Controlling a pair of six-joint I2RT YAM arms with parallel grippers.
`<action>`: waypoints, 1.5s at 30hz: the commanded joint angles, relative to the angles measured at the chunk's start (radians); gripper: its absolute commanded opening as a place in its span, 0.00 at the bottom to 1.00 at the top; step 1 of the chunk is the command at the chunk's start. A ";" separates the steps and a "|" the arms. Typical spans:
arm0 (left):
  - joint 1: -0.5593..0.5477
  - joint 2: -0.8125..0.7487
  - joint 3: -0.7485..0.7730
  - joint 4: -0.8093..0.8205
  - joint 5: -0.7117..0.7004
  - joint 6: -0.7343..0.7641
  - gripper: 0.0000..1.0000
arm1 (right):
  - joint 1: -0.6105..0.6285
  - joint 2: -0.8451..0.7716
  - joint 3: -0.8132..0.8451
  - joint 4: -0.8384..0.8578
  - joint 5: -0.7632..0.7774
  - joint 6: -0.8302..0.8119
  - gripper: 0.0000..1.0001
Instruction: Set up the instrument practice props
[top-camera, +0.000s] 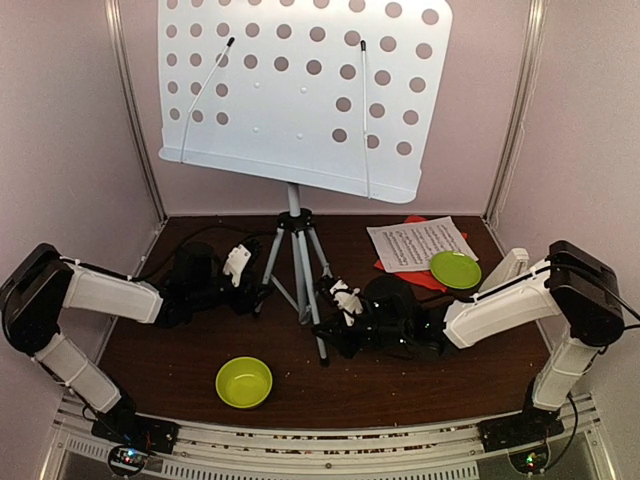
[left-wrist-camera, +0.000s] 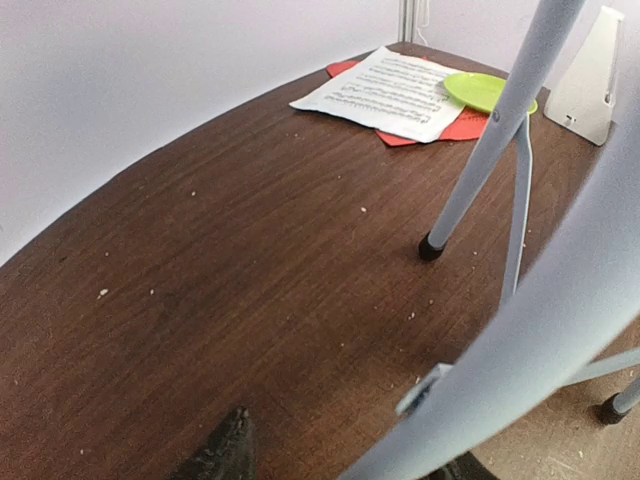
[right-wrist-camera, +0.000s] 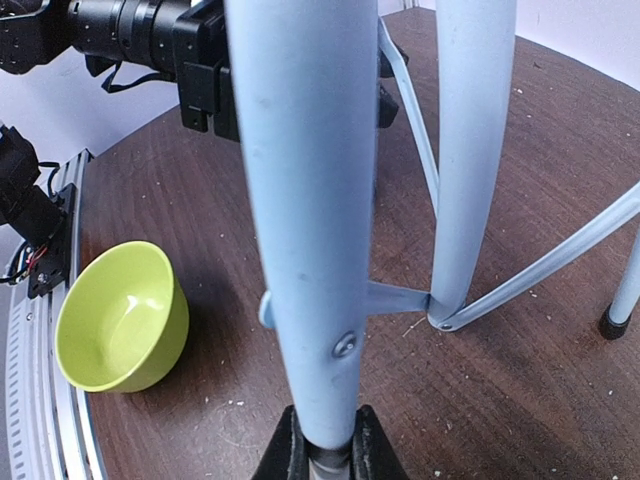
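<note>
Right claw (right-wrist-camera: 322, 452) grips a grey tripod leg (right-wrist-camera: 300, 200) of the pale perforated-metal music stand (top-camera: 300, 90); left claw (left-wrist-camera: 345, 460), open astride another, should close squarely.

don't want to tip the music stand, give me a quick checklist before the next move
1. Right jaws shut on the front leg: ok, both sides clamp it near its foot.
2. Left jaws shut on the left leg: not ok, the leg runs between them but a gap shows on one side.
3. Music stand upright: ok.
4. Bowl away from the legs: ok, it sits apart from them near the front edge.
5. Pages on the stand: not ok, they lie flat, partly under the plate.
6. Metronome upright: ok.
</note>
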 joint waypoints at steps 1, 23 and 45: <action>0.007 0.012 0.036 0.087 0.056 0.038 0.47 | -0.027 -0.061 -0.025 -0.027 0.006 -0.013 0.00; 0.003 -0.224 -0.089 -0.130 0.006 0.031 0.00 | -0.060 -0.273 -0.246 -0.191 0.109 -0.016 0.00; -0.085 -0.058 -0.043 -0.033 -0.408 0.082 0.00 | -0.191 0.098 0.130 -0.363 0.280 -0.090 0.00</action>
